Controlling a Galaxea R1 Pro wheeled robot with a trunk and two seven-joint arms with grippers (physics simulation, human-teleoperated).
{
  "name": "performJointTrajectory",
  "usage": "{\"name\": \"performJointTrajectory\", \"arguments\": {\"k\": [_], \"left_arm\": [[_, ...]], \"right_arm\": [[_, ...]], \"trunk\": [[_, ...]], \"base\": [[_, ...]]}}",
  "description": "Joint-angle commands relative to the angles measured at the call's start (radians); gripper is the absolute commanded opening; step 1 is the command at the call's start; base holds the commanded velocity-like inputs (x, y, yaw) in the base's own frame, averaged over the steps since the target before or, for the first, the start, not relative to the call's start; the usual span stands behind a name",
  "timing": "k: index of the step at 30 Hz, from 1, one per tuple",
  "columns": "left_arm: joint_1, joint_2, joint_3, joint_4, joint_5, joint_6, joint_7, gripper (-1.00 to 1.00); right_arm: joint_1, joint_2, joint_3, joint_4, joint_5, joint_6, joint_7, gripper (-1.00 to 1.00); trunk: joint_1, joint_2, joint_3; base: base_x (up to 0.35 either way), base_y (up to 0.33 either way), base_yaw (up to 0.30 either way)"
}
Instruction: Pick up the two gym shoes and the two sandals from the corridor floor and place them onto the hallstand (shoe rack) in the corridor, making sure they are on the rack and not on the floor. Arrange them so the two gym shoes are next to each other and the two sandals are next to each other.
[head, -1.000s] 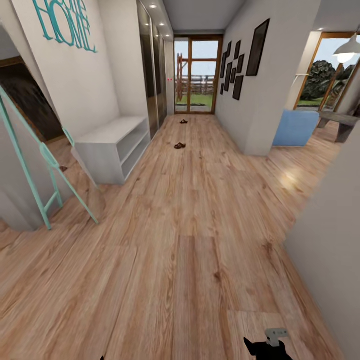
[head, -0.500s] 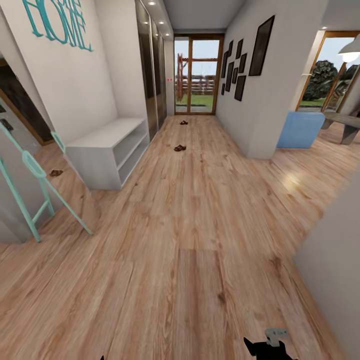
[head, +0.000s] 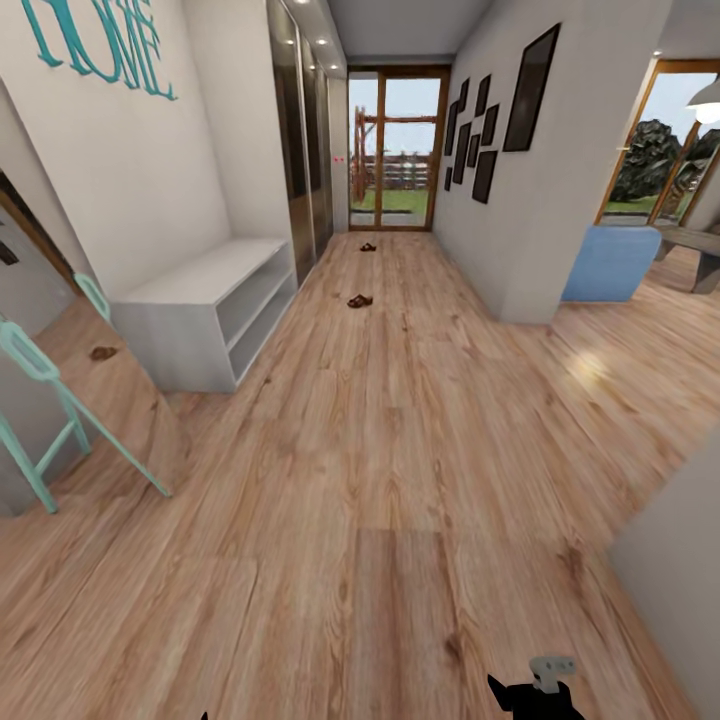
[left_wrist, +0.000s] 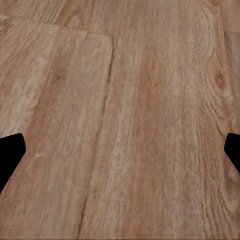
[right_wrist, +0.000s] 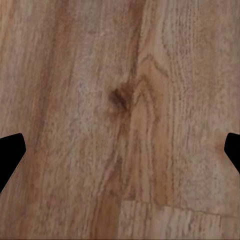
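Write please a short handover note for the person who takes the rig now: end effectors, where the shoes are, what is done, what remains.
Left end effector: open, empty, over bare corridor floor.
Right end effector: open, empty.
Two sandals lie apart on the floor far ahead: nearer sandal, farther sandal by the glass door.
White two-shelf unit at the left wall holds no shoes.
Done: nothing placed.
Left: drive closer, collect the sandals, find the gym shoes.

Brown-grained floor (head: 400, 480), dark brown sandals (head: 360, 301).
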Motion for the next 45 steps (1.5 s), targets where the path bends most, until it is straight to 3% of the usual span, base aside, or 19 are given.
{"name": "performJointTrajectory", "arguments": {"k": [1, 13, 37, 45], "left_arm": [[-0.001, 0.000, 0.006, 0.001, 0.005, 0.000, -0.010, 1.00], [-0.001, 0.000, 0.006, 0.001, 0.004, 0.000, -0.010, 1.00], [-0.001, 0.000, 0.006, 0.001, 0.005, 0.000, -0.010, 1.00], [-0.001, 0.000, 0.007, 0.001, 0.006, 0.000, -0.010, 1.00]], "right_arm": [[-0.001, 0.000, -0.002, 0.001, -0.008, -0.001, 0.008, 1.00], [-0.001, 0.000, -0.002, 0.000, -0.008, -0.001, 0.008, 1.00], [-0.001, -0.002, -0.002, -0.002, -0.008, -0.003, 0.006, 1.00], [-0.001, -0.002, -0.002, -0.002, -0.008, -0.003, 0.007, 1.00]], "trunk": [[0.000, 0.000, -0.001], [0.000, 0.000, -0.001], [0.000, 0.000, -0.001], [0.000, 0.000, -0.001]], "base": [[0.338, 0.000, 0.000], [0.338, 0.000, -0.024], [0.338, 0.000, -0.249], [0.338, 0.000, -0.038]]}}
